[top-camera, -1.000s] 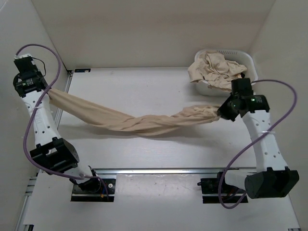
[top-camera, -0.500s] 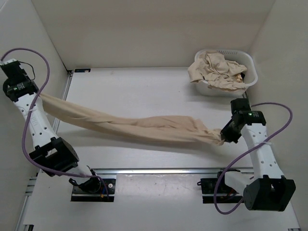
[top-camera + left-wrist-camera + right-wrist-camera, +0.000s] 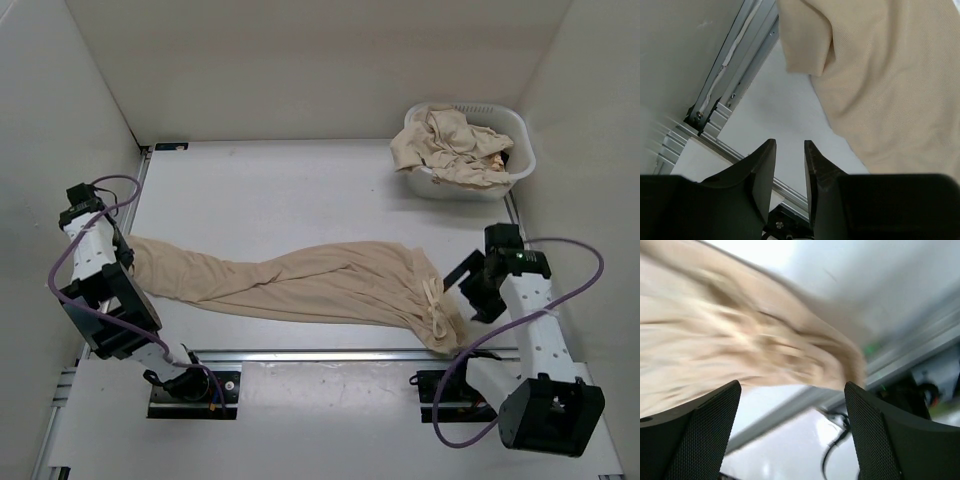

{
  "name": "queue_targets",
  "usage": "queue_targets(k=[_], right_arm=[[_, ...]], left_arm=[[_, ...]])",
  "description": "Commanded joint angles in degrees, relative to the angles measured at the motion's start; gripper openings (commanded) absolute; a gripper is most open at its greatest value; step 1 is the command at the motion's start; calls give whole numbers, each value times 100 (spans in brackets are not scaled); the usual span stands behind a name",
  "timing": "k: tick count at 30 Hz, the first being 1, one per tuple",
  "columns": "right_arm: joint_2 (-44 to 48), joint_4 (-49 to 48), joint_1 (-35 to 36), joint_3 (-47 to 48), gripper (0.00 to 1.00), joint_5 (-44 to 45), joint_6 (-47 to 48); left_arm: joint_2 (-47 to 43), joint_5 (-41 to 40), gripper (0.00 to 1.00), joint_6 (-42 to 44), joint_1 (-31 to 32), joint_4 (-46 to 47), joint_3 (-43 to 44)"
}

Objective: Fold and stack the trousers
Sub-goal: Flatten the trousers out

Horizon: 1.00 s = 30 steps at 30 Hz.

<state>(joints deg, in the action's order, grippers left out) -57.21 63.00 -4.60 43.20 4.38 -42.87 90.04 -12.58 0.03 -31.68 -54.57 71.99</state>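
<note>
- Item, left pincer (image 3: pixel 790 146): the fingers stand a narrow gap apart with nothing between them. It hangs over bare table (image 3: pixel 300 190) beside the left rail, and the cloth lies just ahead of it, not touched.
- Item, right pincer (image 3: pixel 791 386): the fingers stand wide apart and hold nothing. The wrist view is blurred, but cloth shows beyond the tips, not between them.
- Item, pair of trousers (image 3: pixel 300 285): one pair, laid lengthwise across the near part of the table. The leg ends lie by my left arm and the waist by my right. The drawstring (image 3: pixel 436 300) shows at the waist end. Neither of my pincers holds the cloth.
- Condition of that pair: stretched out long but not flat. The legs lie partly over one another with creases along them, and the waist end bunches toward the near rail. I see no fold in it.
- Item, basket (image 3: pixel 522 150): white, at the far right corner, well apart from the laid-out pair. A heap of beige cloth (image 3: pixel 445 145) fills it, of the same colour as the pair; I cannot count how many pairs it holds.
- Stack: none in view anywhere on the table.
- Done, by my judgement: one pair taken out and spread lengthwise, an early step only.
- Left to do, by my judgement: smooth this pair, fold it, set it down as the base of a stack, then do the same for each piece in the basket.
</note>
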Motion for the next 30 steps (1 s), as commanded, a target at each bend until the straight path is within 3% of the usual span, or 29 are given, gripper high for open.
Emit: queue_targets(k=[1,6,10,15,22,23,24,26,27,29,30], right_arm=[[9,-559,327,1187,88,370,480],[-1852,-1412,644,1867,92,-542,1096],[-2899,-2080,1144,2139,92,-693,808],[-4121,-2397,1619,2840,92,-343,368],[-5501,-1739,1752,3529,92,633,-257],[-5563,-1739,1752,3476,87,704,-309],[-5625,-1739,1752,3476,68,704,-309],[-5687,-1739,1752,3423,44,775,-309],[-5687,-1739,1752,3354,16,775,-240],[-5512,-1739,1752,3265,0,775,-169],[-5407,-1739,1752,3204,0,870,-91]], left_arm=[[-452,150,41,-3,4,86,-18],[-321,282,46,-3,4,-1,35],[-320,230,51,-3,4,-142,114],[-645,98,60,-3,4,-142,-131],[-812,45,62,-3,4,-195,-255],[-813,45,62,-3,4,-247,-255],[-873,-7,62,-3,4,-248,-255],[-874,-8,62,-3,4,-308,-177],[-944,114,62,-3,4,-309,-124],[-997,351,63,-3,4,-545,61],[-1067,457,63,-3,4,-607,122]])
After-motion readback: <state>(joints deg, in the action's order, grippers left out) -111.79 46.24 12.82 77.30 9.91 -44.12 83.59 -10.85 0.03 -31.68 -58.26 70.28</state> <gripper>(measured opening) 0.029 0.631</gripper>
